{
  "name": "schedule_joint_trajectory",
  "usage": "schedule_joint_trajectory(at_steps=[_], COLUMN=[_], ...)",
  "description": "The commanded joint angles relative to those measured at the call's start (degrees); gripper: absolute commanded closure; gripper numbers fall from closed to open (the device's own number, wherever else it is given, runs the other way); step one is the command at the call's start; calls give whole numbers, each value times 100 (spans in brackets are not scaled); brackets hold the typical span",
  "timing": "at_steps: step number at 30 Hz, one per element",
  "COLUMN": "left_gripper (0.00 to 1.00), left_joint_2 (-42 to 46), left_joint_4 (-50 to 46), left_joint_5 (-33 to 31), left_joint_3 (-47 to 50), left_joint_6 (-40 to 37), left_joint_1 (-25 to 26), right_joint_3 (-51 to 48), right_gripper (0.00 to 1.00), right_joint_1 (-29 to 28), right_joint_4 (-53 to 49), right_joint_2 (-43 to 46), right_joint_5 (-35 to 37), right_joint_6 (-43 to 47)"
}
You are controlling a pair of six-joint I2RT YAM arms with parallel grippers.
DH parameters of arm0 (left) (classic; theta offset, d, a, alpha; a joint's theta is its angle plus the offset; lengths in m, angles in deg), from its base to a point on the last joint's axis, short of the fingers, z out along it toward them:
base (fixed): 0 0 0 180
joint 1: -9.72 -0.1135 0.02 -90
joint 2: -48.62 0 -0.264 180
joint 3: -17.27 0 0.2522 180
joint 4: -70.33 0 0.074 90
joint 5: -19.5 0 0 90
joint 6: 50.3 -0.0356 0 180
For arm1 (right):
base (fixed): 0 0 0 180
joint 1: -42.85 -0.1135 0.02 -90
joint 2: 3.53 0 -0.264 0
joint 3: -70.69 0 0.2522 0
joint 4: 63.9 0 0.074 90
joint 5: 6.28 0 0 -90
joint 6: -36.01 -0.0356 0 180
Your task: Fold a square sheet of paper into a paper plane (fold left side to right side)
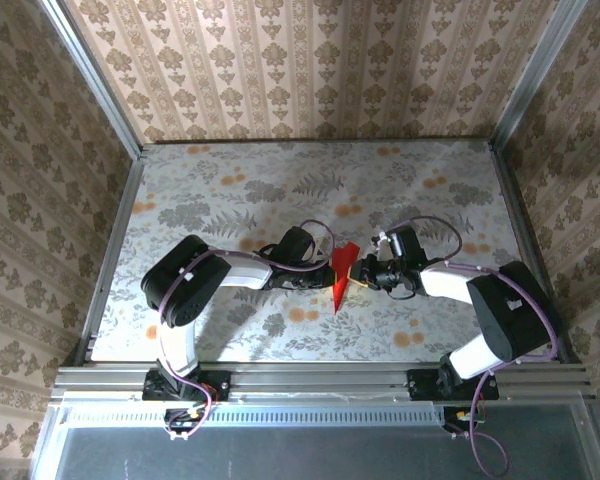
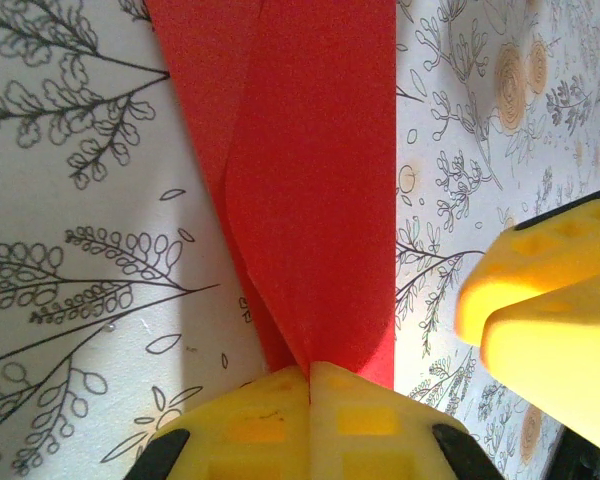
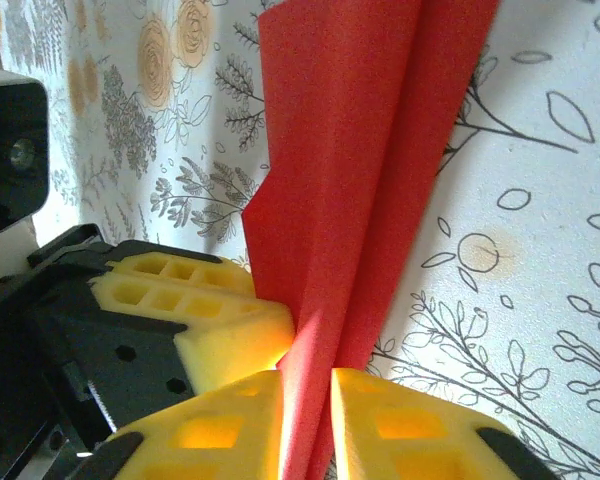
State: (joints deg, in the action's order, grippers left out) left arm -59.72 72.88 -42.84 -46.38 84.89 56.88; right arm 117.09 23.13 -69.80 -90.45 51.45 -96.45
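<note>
The red paper plane [image 1: 342, 272] is a narrow pointed dart with a centre crease, lying on the table between both arms, its tip pointing toward the near edge. My left gripper [image 1: 325, 277] is shut on it from the left. In the left wrist view the yellow fingertips meet on the paper's [image 2: 310, 180] lower edge at the left gripper [image 2: 310, 378]. My right gripper [image 1: 363, 272] is closing on it from the right. In the right wrist view the folded paper [image 3: 360, 150] runs between the yellow pads of the right gripper [image 3: 305, 388].
The floral-print table [image 1: 230, 190] is walled by patterned panels at the back and sides. Each gripper sits close to the other: the right one's yellow fingers [image 2: 545, 300] show in the left wrist view, and the left one's fingers [image 3: 200, 310] in the right wrist view.
</note>
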Motion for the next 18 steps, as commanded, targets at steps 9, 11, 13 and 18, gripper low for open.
schedule_joint_trajectory(at_steps=[9, 11, 13, 18], left_gripper=[100, 99, 99, 98], left_joint_2=[-592, -599, -606, -639], left_joint_4=[-318, -339, -353, -392], left_joint_5=[-463, -463, -463, -448], left_joint_3=[-1, -20, -27, -64], left_joint_6=[-153, -163, -168, -169], left_joint_1=[118, 118, 114, 111], right_joint_3=[1082, 1244, 1321, 1339], right_gripper=[87, 88, 88, 89], right_joint_1=[-352, -426, -451, -462], right_joint_4=[-1128, -1227, -1257, -1363], right_joint_2=[-538, -712, -831, -940], right_joint_5=[559, 622, 658, 787], right_joint_6=[425, 479, 497, 536])
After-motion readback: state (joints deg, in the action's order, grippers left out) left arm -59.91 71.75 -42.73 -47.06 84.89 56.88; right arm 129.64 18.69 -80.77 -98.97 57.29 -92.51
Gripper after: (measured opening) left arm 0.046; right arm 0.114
